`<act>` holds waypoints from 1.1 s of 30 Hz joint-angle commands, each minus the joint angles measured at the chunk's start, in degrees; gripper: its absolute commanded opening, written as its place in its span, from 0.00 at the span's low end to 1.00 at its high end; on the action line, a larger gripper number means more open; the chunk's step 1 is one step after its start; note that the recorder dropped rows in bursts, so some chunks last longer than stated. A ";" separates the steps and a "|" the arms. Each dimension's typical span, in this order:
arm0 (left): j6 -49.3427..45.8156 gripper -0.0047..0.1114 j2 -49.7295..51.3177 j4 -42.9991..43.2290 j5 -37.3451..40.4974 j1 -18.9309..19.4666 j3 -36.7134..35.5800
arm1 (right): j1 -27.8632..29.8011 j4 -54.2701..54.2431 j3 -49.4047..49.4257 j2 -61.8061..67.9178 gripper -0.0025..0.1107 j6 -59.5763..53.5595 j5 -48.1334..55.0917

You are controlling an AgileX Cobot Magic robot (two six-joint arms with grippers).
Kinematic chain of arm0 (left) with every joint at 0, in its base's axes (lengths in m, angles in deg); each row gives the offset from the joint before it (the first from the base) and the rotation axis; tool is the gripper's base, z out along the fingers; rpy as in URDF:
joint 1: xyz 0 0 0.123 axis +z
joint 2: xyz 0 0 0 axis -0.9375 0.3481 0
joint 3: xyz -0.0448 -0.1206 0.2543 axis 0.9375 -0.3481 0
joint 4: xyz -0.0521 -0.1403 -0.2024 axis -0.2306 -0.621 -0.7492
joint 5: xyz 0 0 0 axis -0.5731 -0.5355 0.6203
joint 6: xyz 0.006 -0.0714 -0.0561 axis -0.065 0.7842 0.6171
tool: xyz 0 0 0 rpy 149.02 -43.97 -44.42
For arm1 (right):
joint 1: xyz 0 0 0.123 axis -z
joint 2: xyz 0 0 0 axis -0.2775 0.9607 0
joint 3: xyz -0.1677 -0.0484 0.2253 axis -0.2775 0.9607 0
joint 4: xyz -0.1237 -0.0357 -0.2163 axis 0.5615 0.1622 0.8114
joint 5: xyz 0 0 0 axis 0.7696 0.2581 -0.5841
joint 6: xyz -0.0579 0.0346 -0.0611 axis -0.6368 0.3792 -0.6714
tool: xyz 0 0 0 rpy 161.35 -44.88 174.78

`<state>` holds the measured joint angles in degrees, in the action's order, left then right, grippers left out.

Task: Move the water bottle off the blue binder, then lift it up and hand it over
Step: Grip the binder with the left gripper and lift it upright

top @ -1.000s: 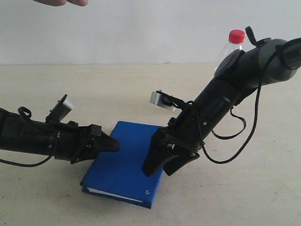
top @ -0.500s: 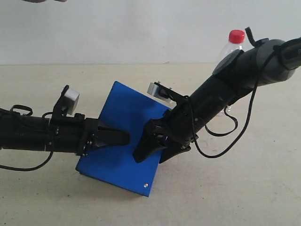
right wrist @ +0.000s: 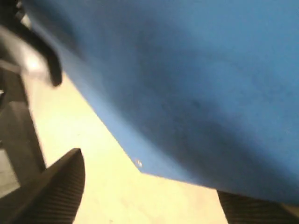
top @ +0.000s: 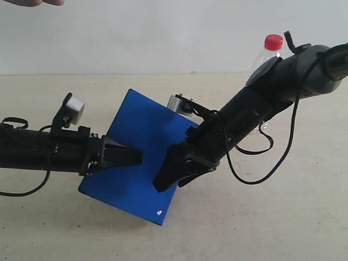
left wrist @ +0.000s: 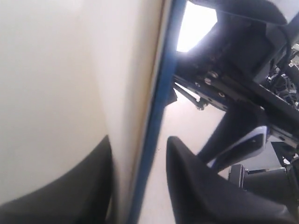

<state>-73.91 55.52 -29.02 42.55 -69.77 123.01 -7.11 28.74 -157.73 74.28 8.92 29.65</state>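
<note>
The blue binder is off the table and tilted steeply, with one corner and a rivet pointing down. My left gripper is shut on its left edge. In the left wrist view that edge runs between the fingers of the left gripper. My right gripper stands open at the binder's right edge. In the right wrist view the blue face fills the frame above the right gripper, whose fingers are wide apart. The water bottle stands upright on the table at the back right, partly hidden by the right arm.
A person's hand shows at the top left edge of the exterior view. The beige table extends to a pale wall behind. Black cables hang from the right arm.
The binder went from lying flat on the table to being raised and tilted up between both grippers, then a little higher and to the left. The bottle has not moved.
</note>
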 commanded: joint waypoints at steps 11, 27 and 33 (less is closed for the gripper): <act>5.78 0.08 -14.26 6.33 6.52 7.53 -1.16 | 4.56 10.37 -0.55 -1.01 0.62 -0.39 7.54; 5.80 0.08 -17.67 0.81 6.52 7.68 -1.16 | 6.06 1.37 -0.55 -1.01 0.62 -0.52 5.91; 4.42 0.08 -17.67 -1.47 -6.67 7.79 -1.21 | 6.06 -9.15 -0.55 -1.01 0.62 -3.94 7.54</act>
<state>-68.78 38.34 -29.30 41.17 -62.11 122.02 -1.29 25.05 -158.23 73.80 7.28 36.48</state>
